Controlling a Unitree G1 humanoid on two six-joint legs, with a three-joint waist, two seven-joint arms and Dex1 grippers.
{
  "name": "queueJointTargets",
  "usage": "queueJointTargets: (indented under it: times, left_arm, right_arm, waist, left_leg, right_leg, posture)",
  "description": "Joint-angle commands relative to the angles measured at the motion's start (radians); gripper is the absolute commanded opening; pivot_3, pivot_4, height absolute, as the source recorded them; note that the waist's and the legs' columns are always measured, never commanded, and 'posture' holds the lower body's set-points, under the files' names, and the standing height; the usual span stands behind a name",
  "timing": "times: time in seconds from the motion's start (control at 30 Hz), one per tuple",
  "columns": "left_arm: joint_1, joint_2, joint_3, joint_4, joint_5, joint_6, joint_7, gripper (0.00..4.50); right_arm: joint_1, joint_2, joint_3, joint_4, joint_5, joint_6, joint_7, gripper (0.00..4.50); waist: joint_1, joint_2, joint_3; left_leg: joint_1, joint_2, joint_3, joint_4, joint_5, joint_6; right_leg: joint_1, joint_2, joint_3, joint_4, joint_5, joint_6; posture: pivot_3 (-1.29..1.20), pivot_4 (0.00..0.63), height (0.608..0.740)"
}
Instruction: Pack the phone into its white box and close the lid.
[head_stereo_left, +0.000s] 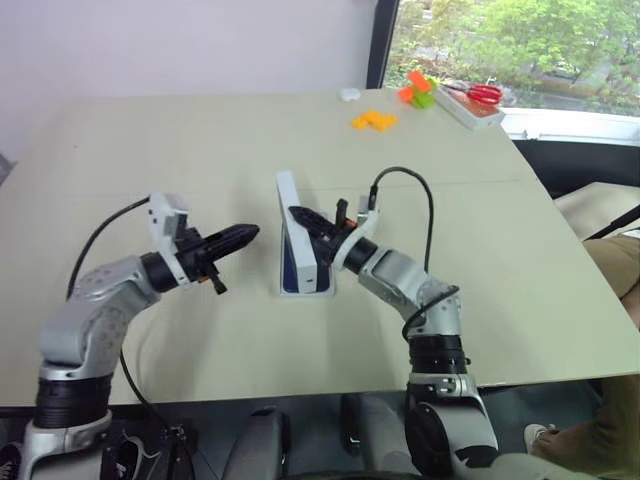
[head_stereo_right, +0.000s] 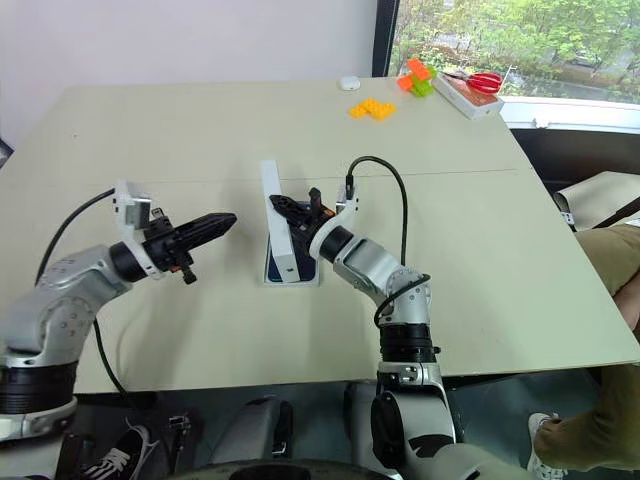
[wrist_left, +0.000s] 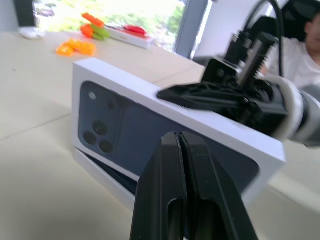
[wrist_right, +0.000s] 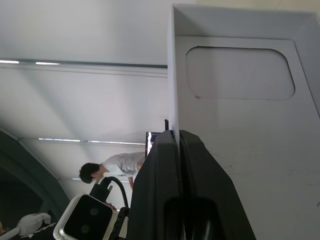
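**Lid half down, right gripper pinching its upper edge**

Right gripper is clamping the upper edge of the lid, fingers clenched on the rim. The lid is standing tilted on its long side over the white box, printed phone picture facing the left arm. In the left wrist view the box is sitting on the table right under the lid, with something dark in it, probably the phone; can't confirm more than that.

Left gripper is hovering just beside the lid, fingers clenched on nothing, tips aimed at the printed face.

How I'd finish the step:
- keep the low edge of the lid seated against the box wall as a hinge, then lower the high edge slowly
- use the closed left tips as a pusher or stop so the box isn't sliding away
- release the pinch only once all four walls are lined up; a skewed lid will likely jam on a corner

Room: lots of bare table around the box. Orange bricks and scissors are well apart at the far edge, near the window.
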Motion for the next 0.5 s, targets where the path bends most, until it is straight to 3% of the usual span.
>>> queueJointTargets:
  times: [0.03, 0.4, 0.5]
  left_arm:
    - [-0.001, -0.015, -0.016, -0.034, 0.021, -0.036, 0.020, 0.10]
    - [-0.021, -0.077, -0.060, 0.011, 0.097, -0.104, 0.057, 0.10]
    - [-0.030, -0.105, -0.084, 0.019, 0.109, -0.115, 0.073, 0.00]
  right_arm:
    - [0.035, 0.005, -0.002, 0.034, -0.049, 0.003, -0.017, 0.00]
    - [0.074, -0.028, -0.015, 0.023, -0.070, 0.025, 0.014, 0.00]
    - [0.081, -0.009, -0.027, 0.032, -0.038, 0.027, 0.003, 0.93]
  waist:
    - [0.000, 0.000, 0.000]
    - [0.002, 0.000, 0.000]
    - [0.003, -0.001, 0.000]
  left_leg:
    - [0.000, 0.000, 0.000, 0.000, 0.000, 0.000]
    - [0.001, 0.000, 0.000, 0.000, 0.000, 0.000]
    - [0.001, 0.000, 0.000, 0.000, 0.000, 0.000]
  right_leg:
    - [0.000, 0.000, 0.000, 0.000, 0.000, 0.000]
    - [0.001, 0.000, 0.000, 0.000, 0.000, 0.000]
    - [0.001, 0.000, 0.000, 0.000, 0.000, 0.001]
  posture:
    - [0.00, 0.150, 0.740]
    - [0.00, 0.150, 0.740]
    - [0.00, 0.150, 0.740]
